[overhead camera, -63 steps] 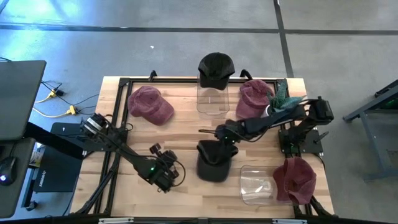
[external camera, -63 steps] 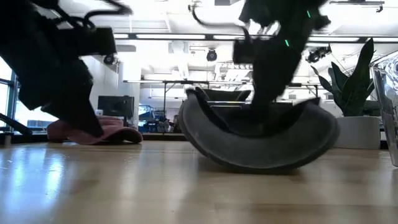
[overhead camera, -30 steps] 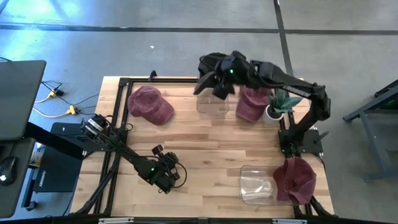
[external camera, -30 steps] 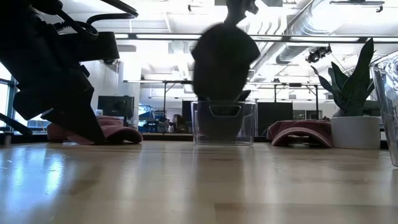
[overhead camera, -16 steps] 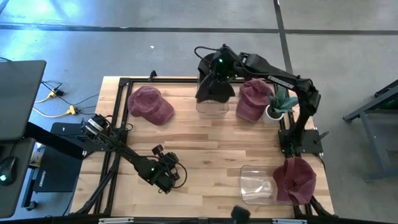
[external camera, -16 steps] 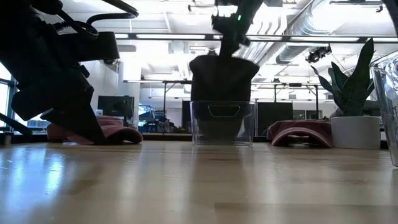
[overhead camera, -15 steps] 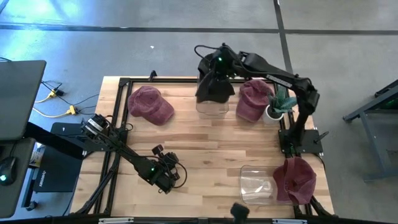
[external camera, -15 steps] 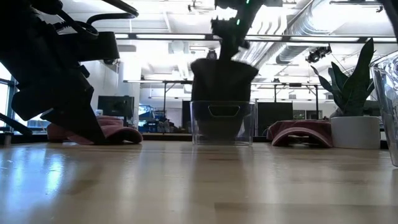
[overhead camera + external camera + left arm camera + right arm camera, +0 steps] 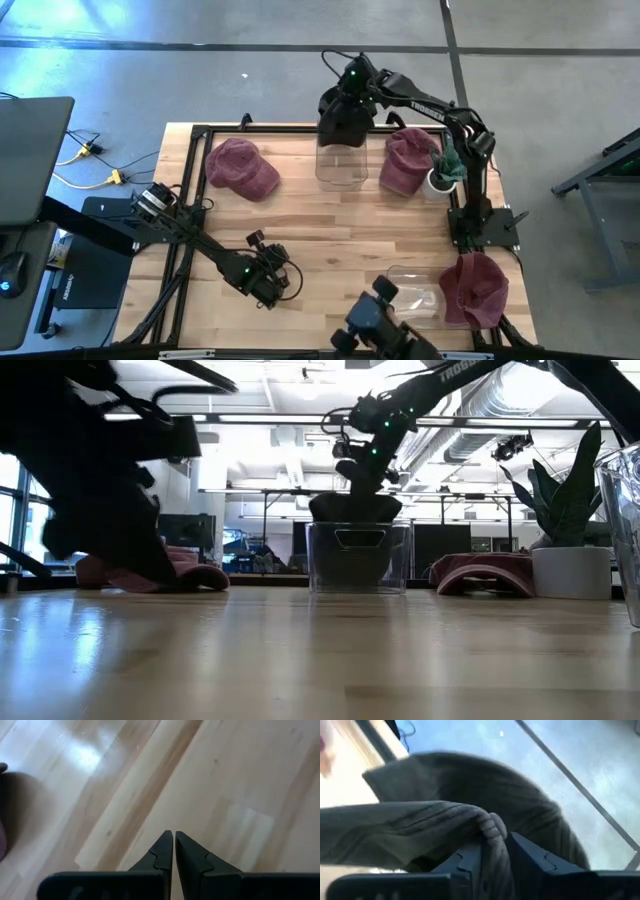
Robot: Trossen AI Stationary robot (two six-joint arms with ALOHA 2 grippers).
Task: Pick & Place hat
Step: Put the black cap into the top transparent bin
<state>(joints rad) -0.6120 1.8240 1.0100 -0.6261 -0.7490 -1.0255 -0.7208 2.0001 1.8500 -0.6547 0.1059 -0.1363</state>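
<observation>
The black hat [image 9: 343, 122] sits on top of the clear container [image 9: 340, 165] at the table's far edge; in the low view the black hat [image 9: 355, 508] rests on the container's rim [image 9: 357, 528]. My right gripper [image 9: 351, 82] stands over it, shut on its cloth, also seen as the right gripper [image 9: 495, 845] in its wrist view. My left gripper [image 9: 272, 285] waits shut near the table's near left, over bare wood [image 9: 173, 847]. My right gripper pinches a bunched fold of the black hat's cloth [image 9: 491, 826] between its two fingers, several layers gathered. The fingers come from above, slanting down toward the far edge [image 9: 365, 460]. The hat's body rests on the clear container below them.
Maroon hats lie at far left [image 9: 242, 167] and far right [image 9: 407, 160]; a third [image 9: 475, 288] rests on a second clear container [image 9: 412, 298] near right. A potted plant [image 9: 450, 165] stands by the right edge. A dark object [image 9: 375, 320] juts in at the near edge.
My right gripper has moved toward the far edge and up, keeping its hold, and has brought the black hat onto the top of the clear container, where another black hat lay. A dark object has come in over the near edge.
</observation>
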